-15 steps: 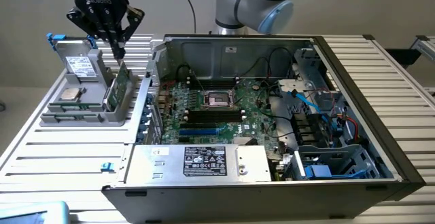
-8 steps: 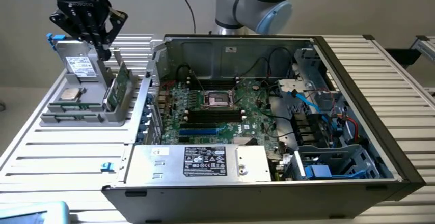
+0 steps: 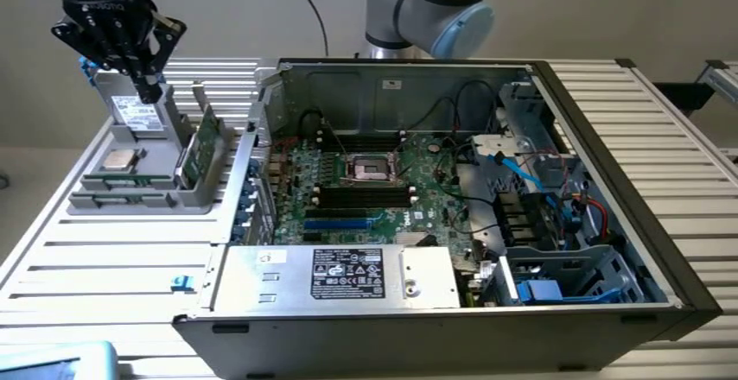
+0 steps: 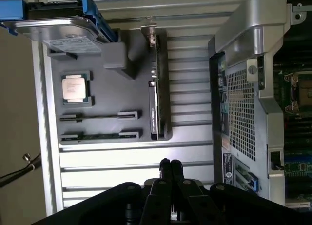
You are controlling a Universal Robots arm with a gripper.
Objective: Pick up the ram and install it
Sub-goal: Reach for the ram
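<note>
The ram [image 4: 100, 135] is a thin green stick lying on its edge in the outer slot of the grey parts holder [image 4: 112, 95]. In the exterior view the ram [image 3: 119, 198] sits near the holder's front edge. My gripper [image 3: 148, 93] hangs high above the back of the holder, by the upright hard drive [image 3: 141, 114], well apart from the ram. In the wrist view its fingertips [image 4: 170, 164] are pressed together, shut, with nothing between them. The black memory slots [image 3: 363, 194] lie on the motherboard [image 3: 433, 186] inside the open computer case.
The holder also carries a CPU [image 4: 75, 88], a standing green expansion card [image 3: 206, 145] and a second ram stick. The case wall [image 3: 248, 181] rises just right of the holder in the exterior view. A power supply [image 3: 340, 275] fills the case front.
</note>
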